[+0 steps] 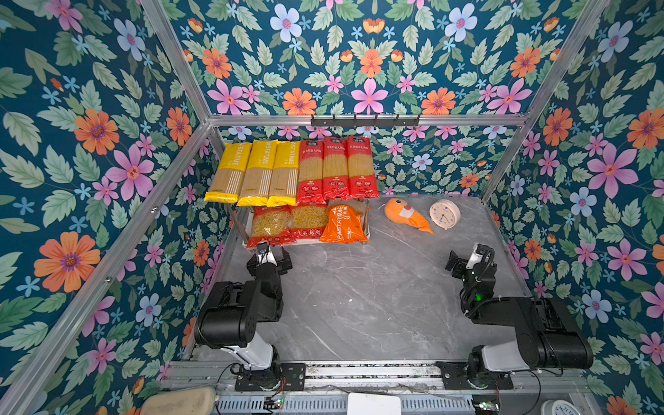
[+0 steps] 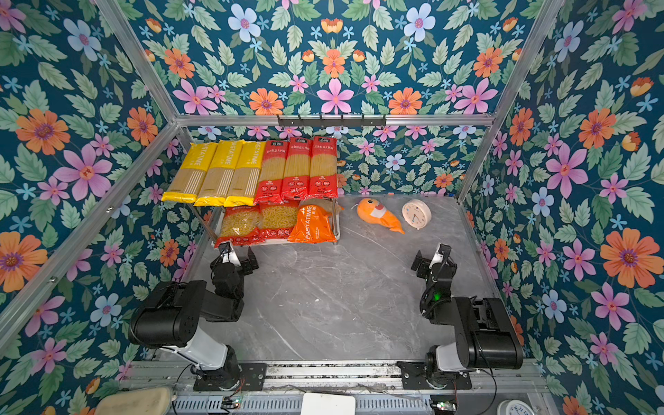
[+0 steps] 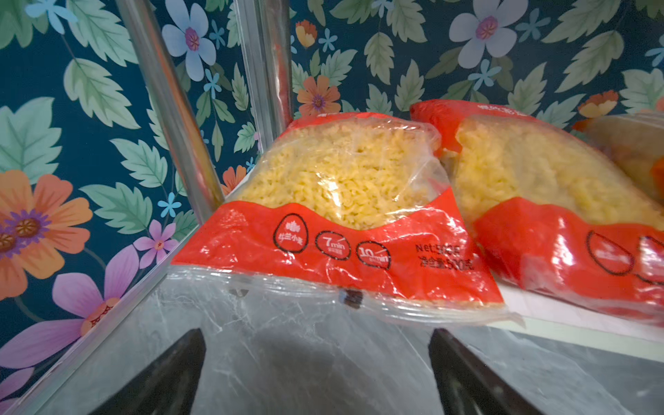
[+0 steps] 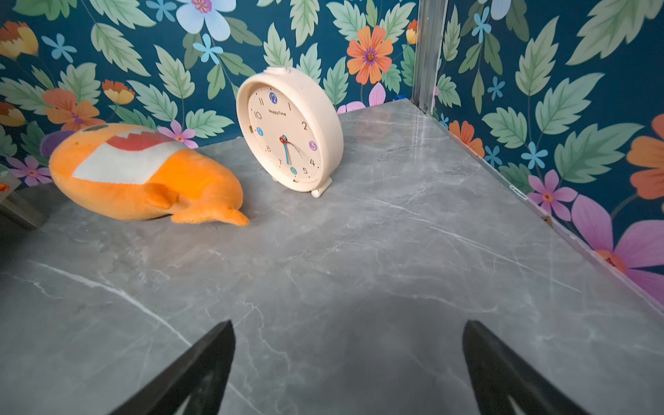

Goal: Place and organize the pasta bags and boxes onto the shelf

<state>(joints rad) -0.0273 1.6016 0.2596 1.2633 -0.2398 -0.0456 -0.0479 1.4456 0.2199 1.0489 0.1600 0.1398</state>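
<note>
The shelf [image 1: 365, 230] stands at the back left. Its top tier carries three yellow spaghetti packs [image 1: 258, 172] and three red spaghetti packs [image 1: 336, 169] side by side. On the lower board [image 3: 560, 316] lie two red short-pasta bags [image 1: 271, 224] [image 1: 309, 221] and an orange PASTATIME bag [image 1: 343, 224]. My left gripper [image 1: 269, 262] [image 3: 317, 332] is open and empty, low over the table just in front of the leftmost short-pasta bag [image 3: 345, 215]. Over bare table on the right, my right gripper [image 1: 467, 257] [image 4: 349, 323] is open and holds nothing.
An orange plush fish [image 1: 407, 215] [image 4: 143, 179] and a cream alarm clock [image 1: 445, 213] [image 4: 287, 133] sit at the back right of the grey marble table [image 1: 359, 305]. A black hook rail [image 1: 364, 120] hangs on the back wall. Floral walls enclose three sides.
</note>
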